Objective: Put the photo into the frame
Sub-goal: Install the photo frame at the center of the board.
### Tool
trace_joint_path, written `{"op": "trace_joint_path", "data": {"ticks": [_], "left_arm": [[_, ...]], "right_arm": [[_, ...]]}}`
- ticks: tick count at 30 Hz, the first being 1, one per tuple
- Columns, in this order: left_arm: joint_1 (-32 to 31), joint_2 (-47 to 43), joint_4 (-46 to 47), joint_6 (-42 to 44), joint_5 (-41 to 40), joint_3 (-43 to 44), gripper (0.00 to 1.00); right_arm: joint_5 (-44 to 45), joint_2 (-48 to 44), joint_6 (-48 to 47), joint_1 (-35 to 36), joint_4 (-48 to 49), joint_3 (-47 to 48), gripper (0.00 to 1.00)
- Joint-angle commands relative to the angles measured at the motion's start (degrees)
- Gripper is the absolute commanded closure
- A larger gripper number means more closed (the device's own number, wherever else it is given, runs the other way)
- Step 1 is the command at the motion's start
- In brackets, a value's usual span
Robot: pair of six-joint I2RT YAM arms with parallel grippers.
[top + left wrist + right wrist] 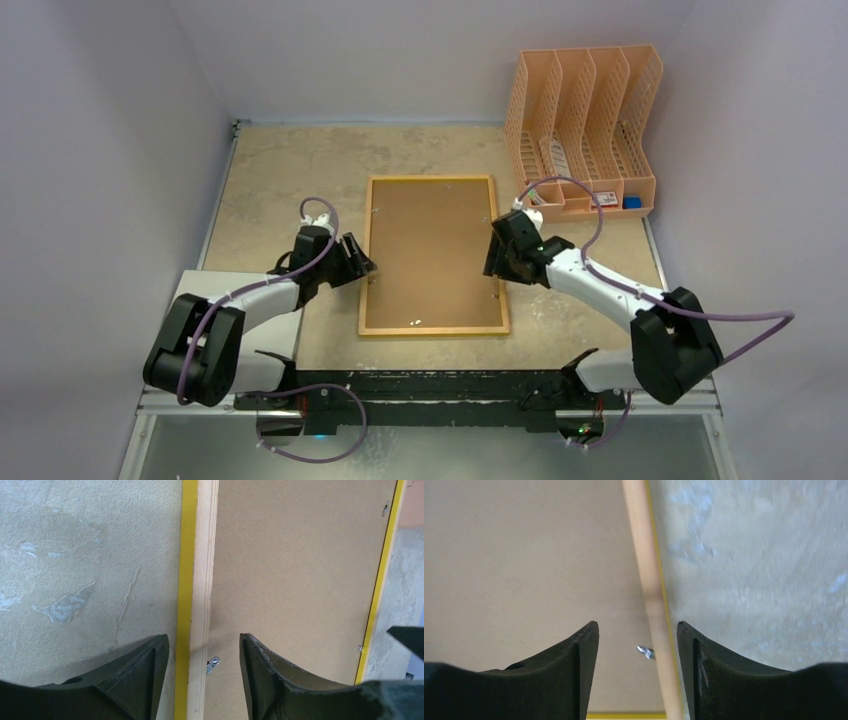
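Observation:
The frame (366, 250) lies face down at the table's middle, its light wood back up and yellow edges showing. A plain brown backing board (432, 250) fills it. The photo is not in view. My left gripper (362, 262) is open, its jaws standing either side of the frame's left rail (205, 570), next to a small metal clip (213, 663). My right gripper (492, 258) is open, its jaws standing either side of the right rail (646, 570), next to another clip (645, 652). Neither gripper holds anything.
A peach plastic file rack (585, 125) stands at the back right, close to the frame's far right corner. A blank grey-white flat panel (205, 284) lies at the near left under the left arm. Walls close in the table on three sides.

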Motion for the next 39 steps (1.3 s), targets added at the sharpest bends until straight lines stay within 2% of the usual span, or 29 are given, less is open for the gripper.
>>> {"op": "trace_joint_path", "data": {"ticks": [1, 16, 26, 31, 39], "left_arm": [[0.77, -0.92, -2.46, -0.44, -1.54, 1.02, 0.42], [1.03, -0.95, -1.83, -0.93, -0.57, 0.38, 0.40], [1.04, -0.76, -2.26, -0.45, -0.53, 0.43, 0.40], [1.04, -0.63, -2.24, -0.37, -0.40, 0.48, 0.40], [1.04, -0.53, -2.24, -0.10, -0.04, 0.36, 0.40]], "right_arm": [[5.32, 4.08, -1.46, 0.14, 6.74, 7.84, 0.37], [8.86, 26.62, -8.32, -4.56, 11.09, 25.22, 0.35], [10.65, 32.94, -9.99, -6.63, 11.37, 29.43, 0.37], [7.90, 34.49, -12.30, -7.16, 12.06, 29.66, 0.41], [6.52, 33.88, -12.78, -7.25, 13.32, 27.41, 0.58]]}}
